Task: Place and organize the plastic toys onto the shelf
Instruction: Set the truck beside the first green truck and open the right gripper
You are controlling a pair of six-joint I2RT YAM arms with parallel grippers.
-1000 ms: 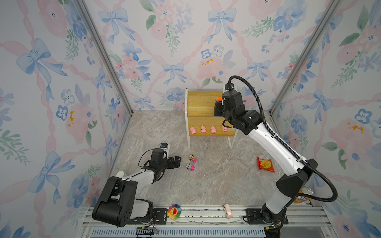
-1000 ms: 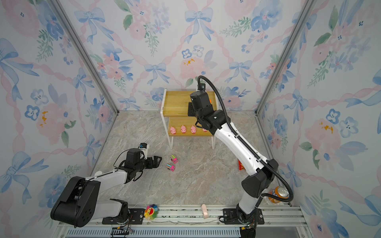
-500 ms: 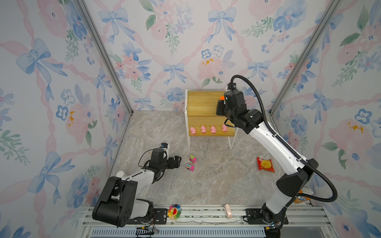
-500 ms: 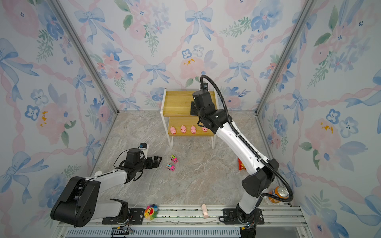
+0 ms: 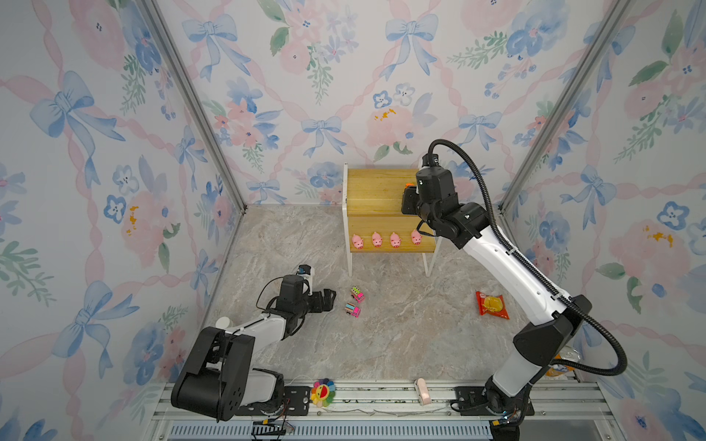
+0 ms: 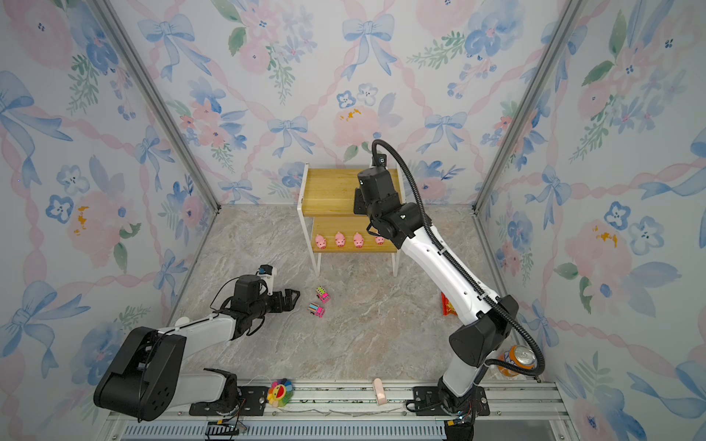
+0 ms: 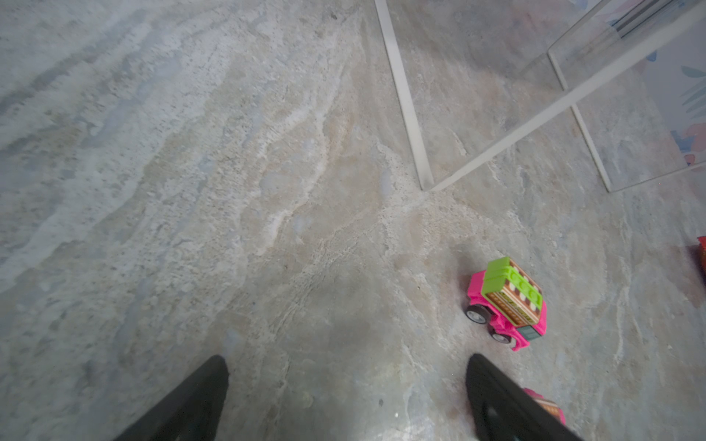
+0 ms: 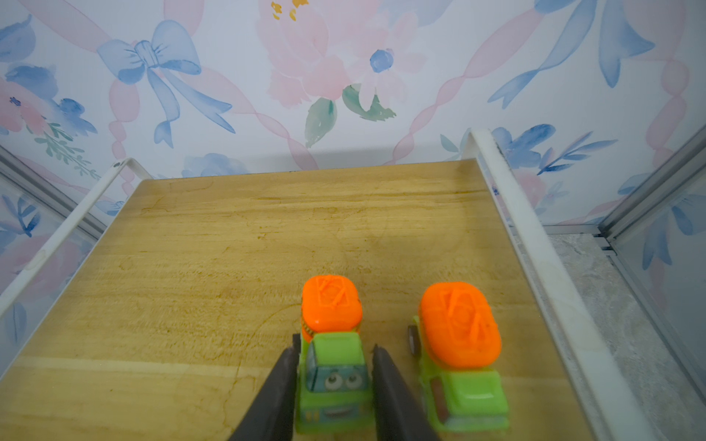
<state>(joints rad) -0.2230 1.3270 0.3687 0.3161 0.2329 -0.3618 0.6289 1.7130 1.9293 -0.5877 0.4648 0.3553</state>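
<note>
While the right gripper [image 8: 334, 346] is reaching over the upper board of the shelf [image 8: 248, 229], its jaws are standing narrow on either side of the cab of a green truck [image 8: 332, 366] – whether they are pressing on it or just clearing it I cannot tell. That truck is sitting wheels-down on the board, with the second green truck [image 8: 458, 343] standing just beside it. Four pink pigs [image 5: 386, 239] are lining the lower board, and two pink trucks [image 5: 357, 294] are sitting on the floor [image 5: 401, 336] near the left gripper [image 7: 345, 359], whose jaws are gaping wide and holding nothing. I am judging the step in hand to be the release (a wheeled toy is apt to roll). Doing it well is meaning parting the jaws evenly, only enough to clear the cab – the neighbour is leaving little room on that side – then drawing straight away without dragging either truck out of line
</note>
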